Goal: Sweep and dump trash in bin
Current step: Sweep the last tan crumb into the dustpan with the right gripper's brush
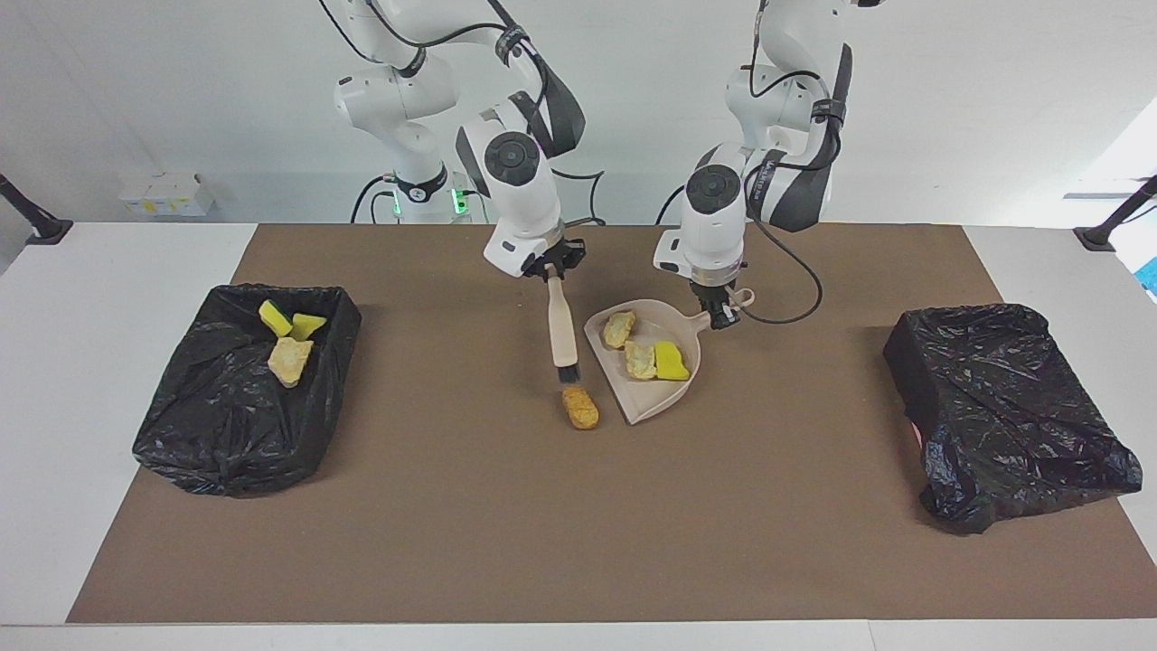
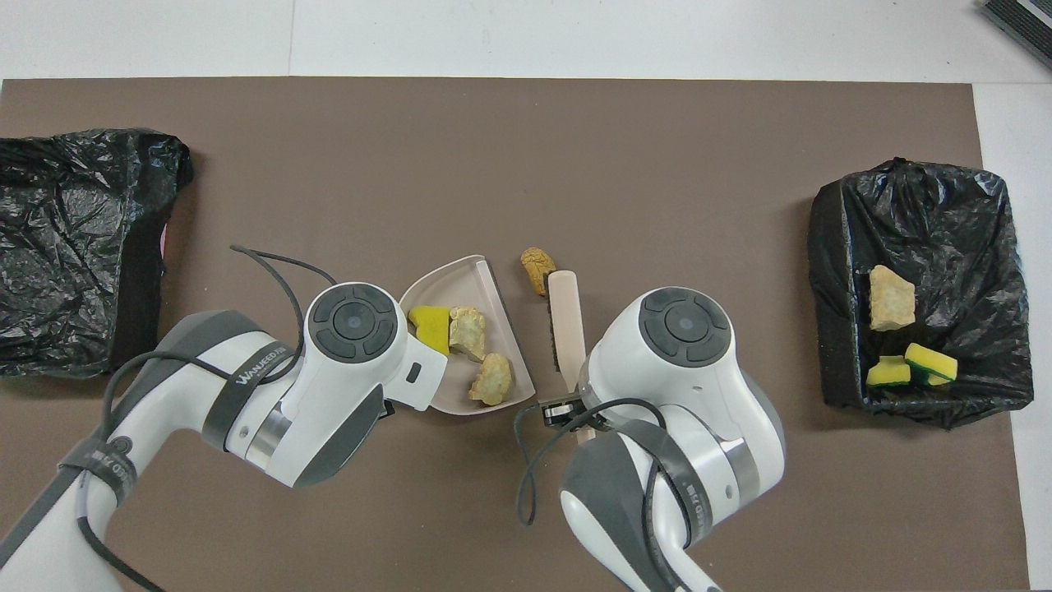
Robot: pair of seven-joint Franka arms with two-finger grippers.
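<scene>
My left gripper (image 1: 723,312) is shut on the handle of the beige dustpan (image 1: 655,398), which rests on the mat. In the pan lie a yellow chunk (image 1: 671,362) and two pale tan chunks (image 1: 619,328) (image 1: 640,359) of trash. My right gripper (image 1: 551,269) is shut on the handle of a beige brush (image 1: 562,334). The brush's dark bristles (image 1: 568,372) hang close by the orange-brown oval (image 1: 580,407), which lies on the mat beside the pan's mouth. In the overhead view the brush (image 2: 567,316) runs alongside the dustpan (image 2: 460,284), and its tip meets the oval (image 2: 537,268).
A black-lined bin (image 1: 226,434) at the right arm's end holds two yellow chunks (image 1: 275,317) (image 1: 307,324) and a tan one (image 1: 289,360). A second black-lined bin (image 1: 1003,407) stands at the left arm's end. A brown mat (image 1: 578,524) covers the table.
</scene>
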